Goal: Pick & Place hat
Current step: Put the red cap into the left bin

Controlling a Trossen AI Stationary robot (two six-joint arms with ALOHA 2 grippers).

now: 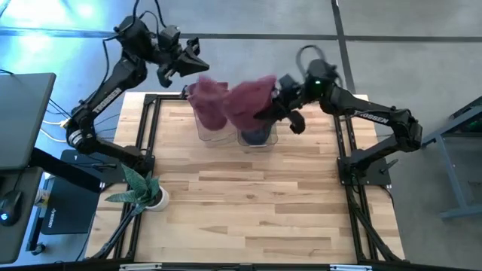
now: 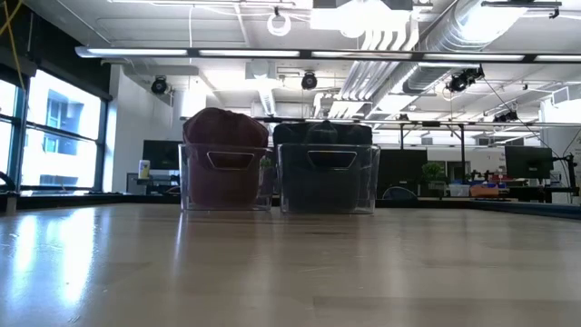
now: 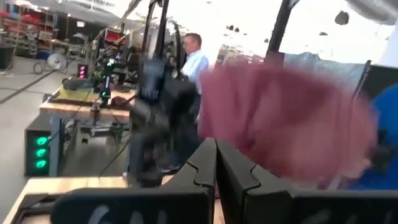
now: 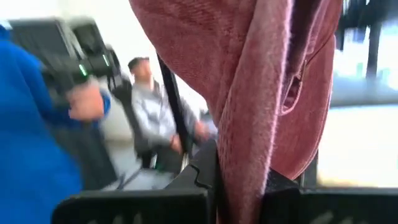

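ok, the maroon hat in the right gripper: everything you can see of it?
The maroon hat is soft, fuzzy knit fabric, hanging in limp folds from the right gripper, whose fingers are shut on it. In the high view it is held above the right clear bin, which holds something dark blue. A second maroon hat sits heaped in the left bin beside it.

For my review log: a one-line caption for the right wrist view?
Right gripper shut on maroon hat, cloth hanging between its fingers.
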